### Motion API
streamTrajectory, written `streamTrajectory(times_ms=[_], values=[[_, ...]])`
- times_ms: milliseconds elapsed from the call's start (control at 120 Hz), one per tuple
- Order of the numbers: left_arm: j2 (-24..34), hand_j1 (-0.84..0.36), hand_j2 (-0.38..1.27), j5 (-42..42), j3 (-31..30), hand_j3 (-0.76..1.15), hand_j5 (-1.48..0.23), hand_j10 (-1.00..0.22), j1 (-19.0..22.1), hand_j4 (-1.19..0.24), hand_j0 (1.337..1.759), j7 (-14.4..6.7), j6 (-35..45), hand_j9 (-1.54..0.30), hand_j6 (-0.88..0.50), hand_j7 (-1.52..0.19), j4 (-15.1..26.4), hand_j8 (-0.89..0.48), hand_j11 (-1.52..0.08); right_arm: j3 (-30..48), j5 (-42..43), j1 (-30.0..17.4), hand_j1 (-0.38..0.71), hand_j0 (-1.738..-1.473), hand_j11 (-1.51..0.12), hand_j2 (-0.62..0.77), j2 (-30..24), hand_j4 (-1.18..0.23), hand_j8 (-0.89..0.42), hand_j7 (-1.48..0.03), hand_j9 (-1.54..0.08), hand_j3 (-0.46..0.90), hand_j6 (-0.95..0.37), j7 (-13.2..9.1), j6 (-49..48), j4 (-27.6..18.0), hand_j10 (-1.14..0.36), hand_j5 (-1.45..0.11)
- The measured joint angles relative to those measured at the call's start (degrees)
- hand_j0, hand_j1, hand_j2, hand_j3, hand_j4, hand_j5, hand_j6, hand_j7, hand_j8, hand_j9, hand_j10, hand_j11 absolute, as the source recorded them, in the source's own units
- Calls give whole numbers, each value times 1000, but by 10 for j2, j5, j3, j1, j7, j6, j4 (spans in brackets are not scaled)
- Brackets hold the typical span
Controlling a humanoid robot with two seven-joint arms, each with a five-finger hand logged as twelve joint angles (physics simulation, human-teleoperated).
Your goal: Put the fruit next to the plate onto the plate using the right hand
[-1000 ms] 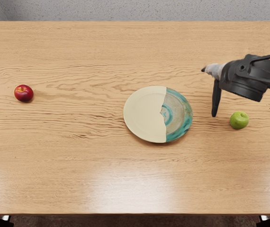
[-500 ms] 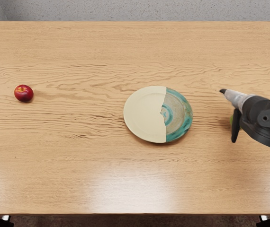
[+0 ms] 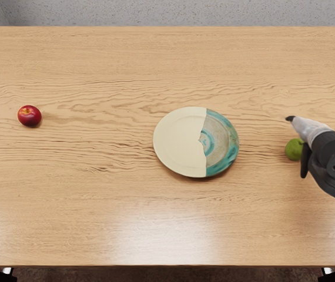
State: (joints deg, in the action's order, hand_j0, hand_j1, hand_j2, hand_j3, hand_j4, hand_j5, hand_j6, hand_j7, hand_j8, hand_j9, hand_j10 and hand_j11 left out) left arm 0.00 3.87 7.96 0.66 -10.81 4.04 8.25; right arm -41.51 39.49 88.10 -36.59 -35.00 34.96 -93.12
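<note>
A green apple [image 3: 292, 149] lies on the table to the right of the plate [image 3: 179, 141], a round dish that is cream on its left part and teal on its right. My right hand [image 3: 298, 147] comes in from the right edge and sits right against the apple's right side. A pale finger [image 3: 301, 124] points past the apple's top and a dark finger [image 3: 304, 161] hangs by its lower right. The fingers are spread and do not close on the fruit, which is partly hidden by the hand. The left hand is out of view.
A red apple [image 3: 29, 115] lies far off at the left of the wooden table [image 3: 97, 200]. The table's right edge is out of view.
The right hand has swung from above and left of the green apple down and to the right. It now sits at the apple's right side, and the apple shows again.
</note>
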Motion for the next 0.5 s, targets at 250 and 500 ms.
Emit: streamTrajectory(times_ms=[250, 500], values=[[0, 349, 0, 0, -1, 0, 0, 0, -5, 0, 1658, 0, 0, 0, -1, 0, 2, -1, 0, 2, 29, -20, -175, -1658, -189, -28, 3, -147, -147, -189, -190, 0, -148, 0, 0, 28, -147, -190], [0, 349, 0, 0, -1, 0, 0, 0, -5, 0, 1658, 0, 0, 0, -1, 0, 6, -1, 0, 3, 64, -45, -107, -1658, -263, -39, 4, -204, -204, -263, -263, 0, -205, 0, 0, 43, -204, -263]])
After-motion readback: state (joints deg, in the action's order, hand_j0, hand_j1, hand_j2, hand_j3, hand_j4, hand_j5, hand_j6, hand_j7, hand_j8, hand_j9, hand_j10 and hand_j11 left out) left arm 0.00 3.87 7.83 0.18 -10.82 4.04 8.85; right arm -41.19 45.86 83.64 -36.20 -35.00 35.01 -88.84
